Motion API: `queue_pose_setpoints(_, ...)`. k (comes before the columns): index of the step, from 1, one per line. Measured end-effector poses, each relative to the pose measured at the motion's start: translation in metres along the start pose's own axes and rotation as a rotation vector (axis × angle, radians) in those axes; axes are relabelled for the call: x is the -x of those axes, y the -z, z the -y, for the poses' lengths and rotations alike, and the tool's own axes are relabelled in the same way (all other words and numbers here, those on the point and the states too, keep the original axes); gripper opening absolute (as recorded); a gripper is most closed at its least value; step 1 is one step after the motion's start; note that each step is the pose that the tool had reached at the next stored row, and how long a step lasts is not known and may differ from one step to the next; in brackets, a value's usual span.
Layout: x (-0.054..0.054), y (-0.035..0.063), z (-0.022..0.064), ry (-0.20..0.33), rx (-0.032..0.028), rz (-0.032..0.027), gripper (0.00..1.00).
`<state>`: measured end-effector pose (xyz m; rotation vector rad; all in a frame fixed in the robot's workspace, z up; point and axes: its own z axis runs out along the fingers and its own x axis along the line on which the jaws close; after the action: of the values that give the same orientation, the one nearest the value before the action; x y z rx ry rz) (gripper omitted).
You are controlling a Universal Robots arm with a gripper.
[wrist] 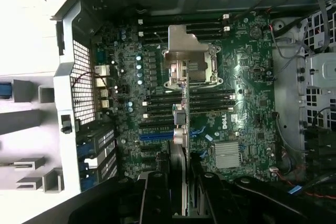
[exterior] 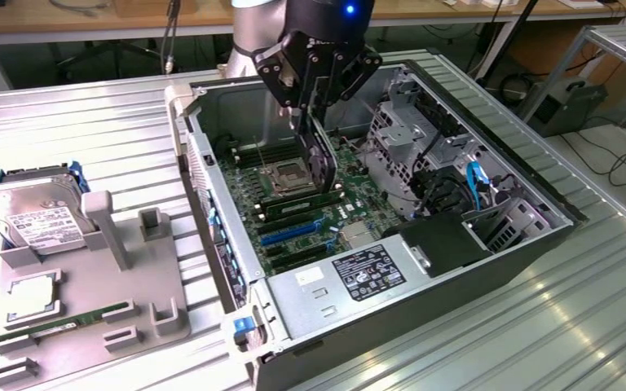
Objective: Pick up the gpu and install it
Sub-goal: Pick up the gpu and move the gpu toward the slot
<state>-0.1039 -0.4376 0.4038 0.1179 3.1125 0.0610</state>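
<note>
Above the board in the open case [exterior: 198, 155]: gripper [exterior: 315, 110] clenched on gpu [exterior: 322, 167], card hanging edge-down. Advice: hold it plumb, edge square to blue slot [exterior: 291, 235], no twist

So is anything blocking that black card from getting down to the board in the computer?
Nothing visible does. The end effector holds the gpu over the motherboard inside the open case, and no cable or part lies between them.

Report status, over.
Gripper shut on gpu. Card on edge over motherboard, inside open case, not in slot. Blue slots bare, no obstruction seen.
</note>
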Motion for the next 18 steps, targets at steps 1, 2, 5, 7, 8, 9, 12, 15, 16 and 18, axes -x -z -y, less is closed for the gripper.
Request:
queue_pose_setpoints(1, 0.001, -0.0003, -0.0003, 0.0, 0.0, 0.0, 0.26)
queue_pose_setpoints(2, 0.002, -0.0005, -0.0005, 0.0, 0.0, 0.0, 0.26)
queue_pose_setpoints(5, 0.004, -0.0011, -0.0012, 0.0, 0.0001, 0.0, 0.26)
queue_pose_setpoints(7, 0.005, -0.0015, -0.0015, 0.0, 0.0001, 0.0001, 0.26)
queue_pose_setpoints(8, 0.006, -0.0017, -0.0016, 0.0, 0.0001, 0.0001, 0.26)
queue_pose_setpoints(9, 0.007, -0.002, -0.0019, 0.0, -0.0001, 0.0, 0.26)
queue_pose_setpoints(12, 0.009, -0.0032, -0.0028, 0.0, -0.0001, 0.0, 0.26)
queue_pose_setpoints(15, 0.013, -0.0051, -0.0048, 0.0, 0.0, 0.0, 0.26)
queue_pose_setpoints(16, 0.014, -0.0059, -0.0058, 0.0, 0.0, 0.0, 0.26)
queue_pose_setpoints(18, 0.015, -0.0074, -0.0075, 0.0, -0.0001, 0.0, 0.26)
